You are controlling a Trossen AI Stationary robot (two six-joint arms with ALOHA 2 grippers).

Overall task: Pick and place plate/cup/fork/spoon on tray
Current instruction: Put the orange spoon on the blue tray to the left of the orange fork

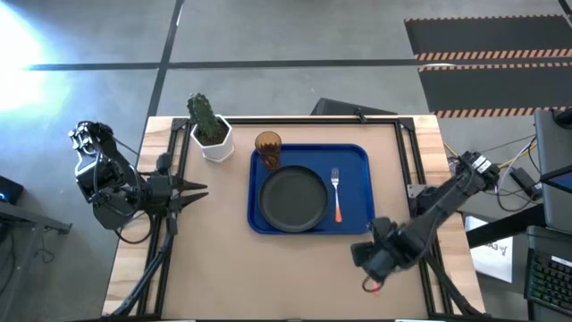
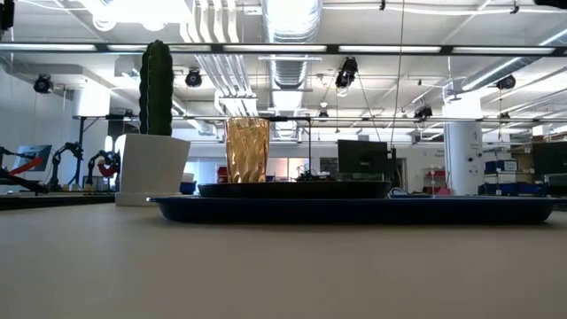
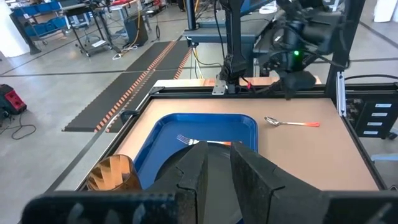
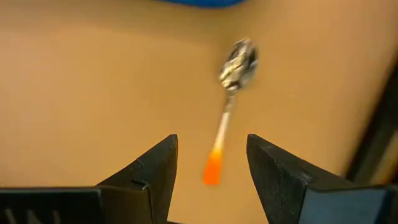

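Left gripper (image 1: 198, 189) waits slightly open at the table's left edge, well apart from the blue tray (image 1: 357, 156), its tips pointing toward the tray. Just beside the tray's far left corner stands a white pot with a cactus (image 1: 209, 131), which is no part of the task.

On the tray: the amber cup (image 1: 267, 146) stands in the far left corner, the dark plate (image 1: 292, 198) lies in the middle, and the fork (image 1: 336, 192) lies along the right side, just beside the plate, with its orange handle toward the near rim. Three of four items are judged placed.

Outstanding: the spoon (image 4: 227, 102) lies on the bare table, outside the tray and off its near right corner. Right gripper (image 4: 211, 169) hangs directly over it, fingers spread, the orange handle end showing between the tips. No contact is visible. Judgement: the task is largely done, with only pickup and placement of the spoon left.
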